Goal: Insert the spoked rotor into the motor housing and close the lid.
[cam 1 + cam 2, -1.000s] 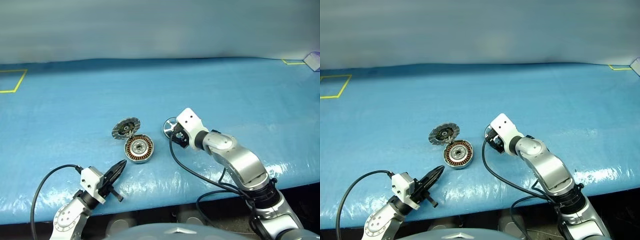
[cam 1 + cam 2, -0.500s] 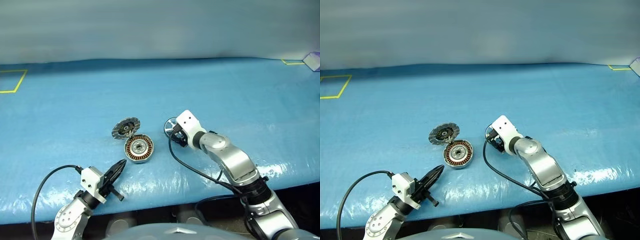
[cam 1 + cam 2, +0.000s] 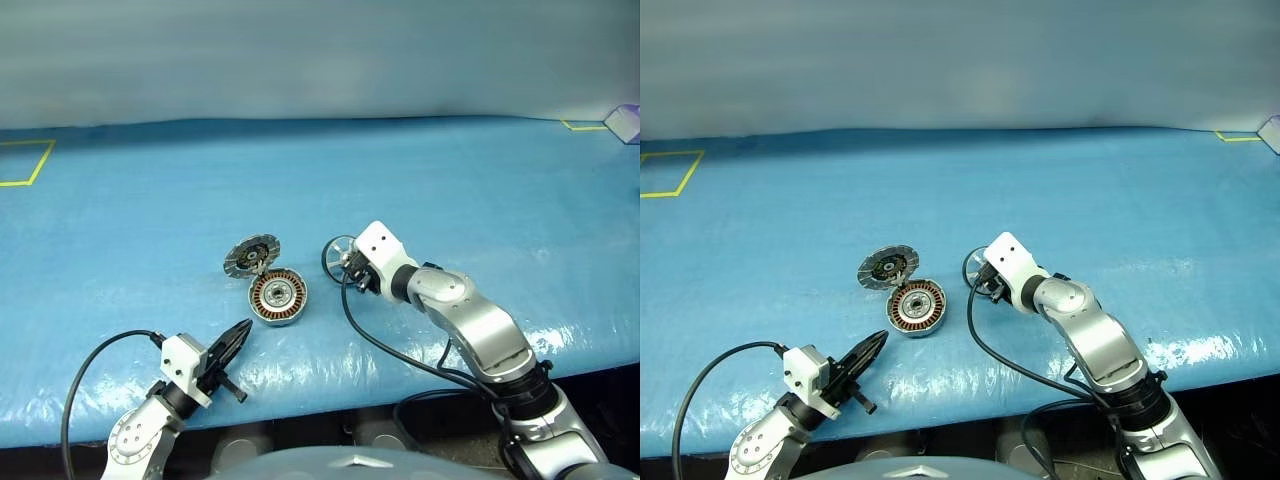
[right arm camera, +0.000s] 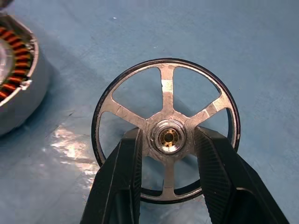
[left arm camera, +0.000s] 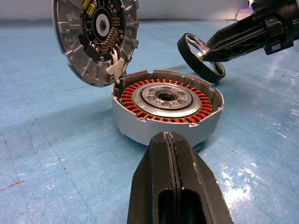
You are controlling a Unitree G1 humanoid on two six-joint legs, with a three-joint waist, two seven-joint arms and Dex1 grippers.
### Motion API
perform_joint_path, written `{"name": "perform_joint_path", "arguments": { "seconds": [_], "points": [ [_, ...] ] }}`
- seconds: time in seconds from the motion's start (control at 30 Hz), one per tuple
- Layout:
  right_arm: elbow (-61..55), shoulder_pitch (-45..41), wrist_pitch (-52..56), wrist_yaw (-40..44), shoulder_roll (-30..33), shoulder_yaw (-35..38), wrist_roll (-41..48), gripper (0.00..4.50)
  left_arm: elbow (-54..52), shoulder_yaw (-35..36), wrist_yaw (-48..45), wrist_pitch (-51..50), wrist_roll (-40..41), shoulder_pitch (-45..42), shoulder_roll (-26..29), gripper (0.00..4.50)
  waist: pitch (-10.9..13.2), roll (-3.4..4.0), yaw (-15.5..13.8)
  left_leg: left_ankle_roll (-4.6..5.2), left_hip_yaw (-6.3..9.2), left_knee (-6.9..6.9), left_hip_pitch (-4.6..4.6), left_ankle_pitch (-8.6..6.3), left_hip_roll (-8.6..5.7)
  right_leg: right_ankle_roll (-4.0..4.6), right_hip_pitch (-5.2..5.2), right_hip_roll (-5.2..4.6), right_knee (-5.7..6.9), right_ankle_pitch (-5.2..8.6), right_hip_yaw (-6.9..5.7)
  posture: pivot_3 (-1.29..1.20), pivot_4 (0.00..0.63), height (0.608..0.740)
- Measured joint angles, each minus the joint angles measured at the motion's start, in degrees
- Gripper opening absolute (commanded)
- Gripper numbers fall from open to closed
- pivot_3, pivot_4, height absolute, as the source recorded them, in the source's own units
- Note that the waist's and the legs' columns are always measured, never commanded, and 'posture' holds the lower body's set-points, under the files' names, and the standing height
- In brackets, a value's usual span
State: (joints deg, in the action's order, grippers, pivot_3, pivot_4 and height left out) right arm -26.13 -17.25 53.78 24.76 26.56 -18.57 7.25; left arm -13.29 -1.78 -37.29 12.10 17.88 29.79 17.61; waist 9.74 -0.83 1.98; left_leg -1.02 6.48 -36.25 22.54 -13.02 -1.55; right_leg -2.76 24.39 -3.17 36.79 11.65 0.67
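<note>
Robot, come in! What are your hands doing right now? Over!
Left gripper shut, empty. Right gripper closed on wheel's hub, wheel tilted up off table. Motor cup open, lid up. Nothing in the way.

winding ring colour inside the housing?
Copper-orange, ringing the silver bearing in the motor housing; clearest in the left wrist view.

Silver spoked rotor [image 4: 167, 133], dark rim; grey motor housing [image 5: 166, 112], copper-orange windings; blue, apparently glossy table cover [image 3: 150, 230].
</note>
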Motion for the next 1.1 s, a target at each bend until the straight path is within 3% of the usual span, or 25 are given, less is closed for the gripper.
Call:
{"name": "perform_joint_path", "arguments": {
  "seconds": [0.23,0.6,1.1],
  "points": [
    [-9.5,-1.1,-2.6,8.2,2.9,-2.6,4.3,1.36,0.0,0.1,-0.1,0.0,0.0,-0.1,0.5,0.00,0.0,-0.01,0.0,0.00,0.01,0.01,-0.03,0.00,0.01,0.00,-0.03,0.01,-0.01,0.00,-0.02,0.00,0.150,0.740],
    [-9.7,-5.6,-1.8,6.5,-1.7,-12.9,1.9,1.36,0.0,0.1,0.3,0.1,0.0,0.8,0.3,0.00,0.0,-0.02,-0.1,-0.01,0.02,-0.01,0.00,0.00,-0.01,-0.01,-0.01,-0.03,0.00,-0.01,-0.02,0.00,0.150,0.740],
    [-4.6,-7.3,-1.9,7.4,-2.2,-15.0,-0.3,1.36,0.0,0.0,1.0,0.9,-0.5,2.1,-0.5,0.00,0.0,-0.02,-0.2,0.00,0.03,-0.01,-0.01,0.00,0.00,0.00,-0.01,-0.02,0.01,-0.01,-0.03,0.00,0.150,0.740]
  ]
}}
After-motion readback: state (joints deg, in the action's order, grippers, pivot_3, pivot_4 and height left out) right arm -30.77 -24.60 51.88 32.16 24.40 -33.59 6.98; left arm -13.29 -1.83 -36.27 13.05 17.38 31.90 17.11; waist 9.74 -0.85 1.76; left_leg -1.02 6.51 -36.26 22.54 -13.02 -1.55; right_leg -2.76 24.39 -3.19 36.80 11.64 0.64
